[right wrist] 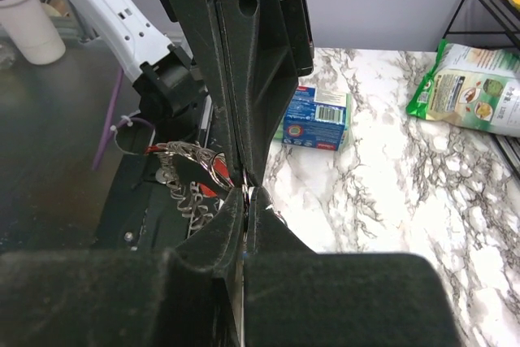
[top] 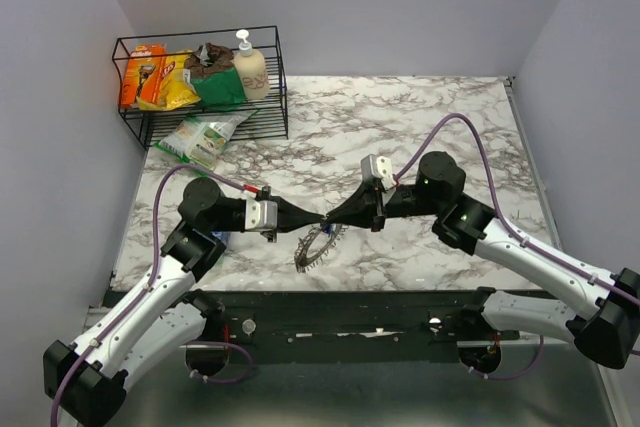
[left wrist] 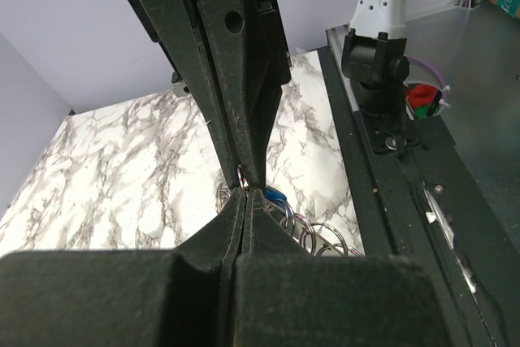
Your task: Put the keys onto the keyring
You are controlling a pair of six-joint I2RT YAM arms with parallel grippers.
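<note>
- left claw (top: 318, 220): centre of the top view, pointing right. Fingers pressed fully together, no gap in its own wrist view (left wrist: 246, 201).
- right claw (top: 337, 218): pointing left, tip to tip with the left claw. Fingers closed to a thin slit in its own wrist view (right wrist: 246, 201).
- keyring (top: 317, 247): toothed silvery ring just below the two tips in the top view, centre and slightly low in the frame. Its upper edge reaches up to where the tips meet.
- can't tell which claw is pinching the keyring, as the contact is hidden between the fingertips.
- right wrist view: keyring (right wrist: 188, 175) is left of the tips, with chain-like loops bunched together.
- left wrist view: small wire loops of the keyring (left wrist: 318, 237) are lower right of the tips.
- keys (left wrist: 275, 194): a blue head shows just right of the tips. A red bit (right wrist: 209, 189) sits among the loops in the right wrist view. The blades are too small to make out.
- desk (top: 430, 127): marble-pattern top.
- blue box (right wrist: 317, 115): on the desk past the tips, centre of the right wrist view.
- green bag (top: 205, 137): upper left of the top view, lying in front of the wire rack (top: 262, 119).
</note>
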